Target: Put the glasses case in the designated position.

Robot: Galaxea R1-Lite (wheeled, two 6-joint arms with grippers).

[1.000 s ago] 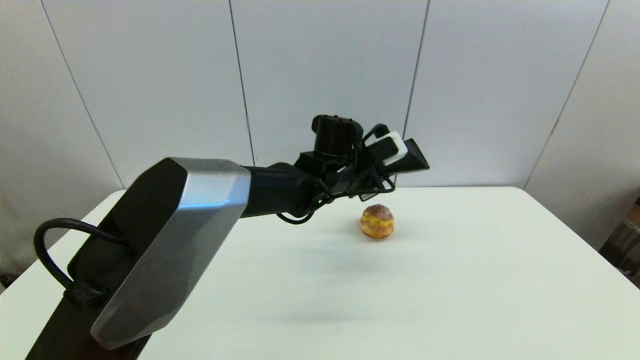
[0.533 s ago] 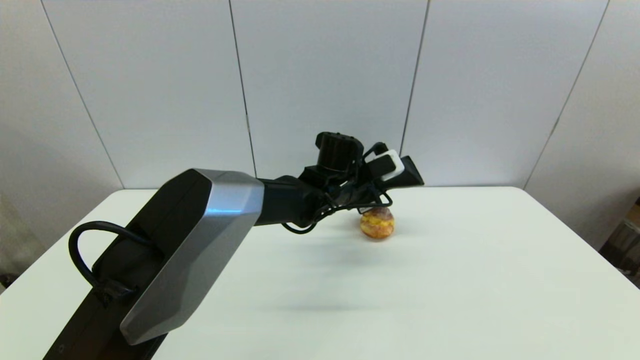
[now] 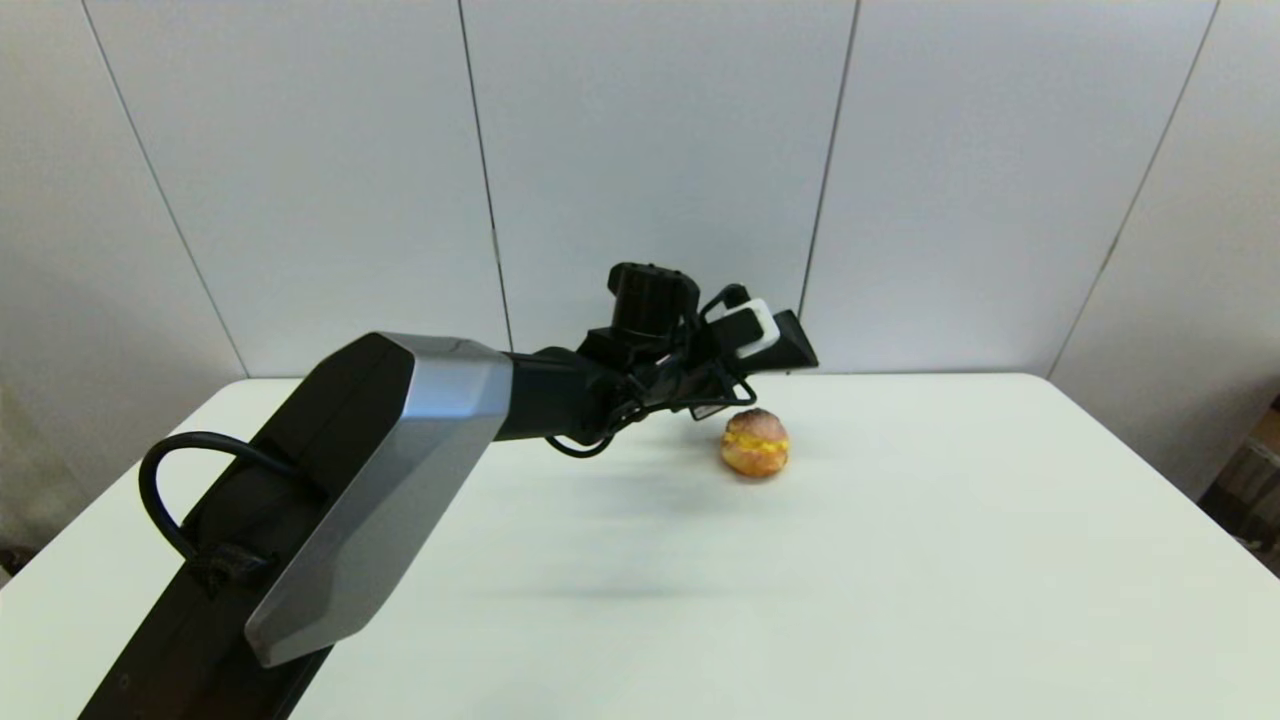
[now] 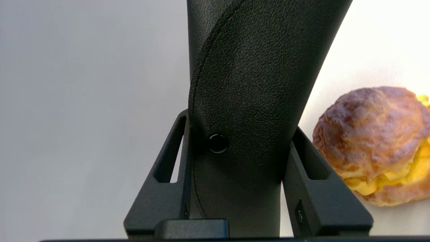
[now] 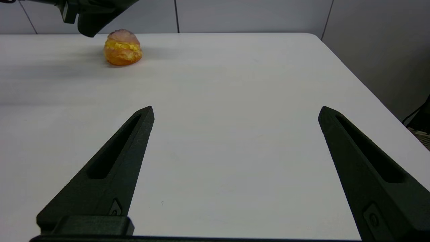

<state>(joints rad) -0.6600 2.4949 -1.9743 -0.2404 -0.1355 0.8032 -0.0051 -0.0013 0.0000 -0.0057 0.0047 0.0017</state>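
Head view showed the left arm (image 3: 400,470), black with a silver-grey shell, reaching forward and up over the white table (image 3: 900,560). Its gripper, the left gripper (image 3: 790,350), was raised above the far part of the table, just left of and above the round golden-brown pastry with yellow filling (image 3: 755,442). The pastry rested on the table surface, apart from the gripper.

Left wrist view showed the matte black oblong glasses case (image 4: 248,101) clamped between the 2 black fingers (image 4: 164,188) of the left gripper. Both fingers pressed against the sides of the case, closed as far as the case width allowed. The case extended beyond the fingertips, and its far end ran out of the picture. A small round black stud sat on the face of the case between the fingers. The pastry (image 4: 376,144) lay close beside the case in this view, on the table below.

Right wrist view showed the right gripper (image 5: 235,114) low over the near right part of the table, its 2 black fingers (image 5: 111,174) spread wide apart with nothing between them. The pastry (image 5: 122,47) stood well apart from it.
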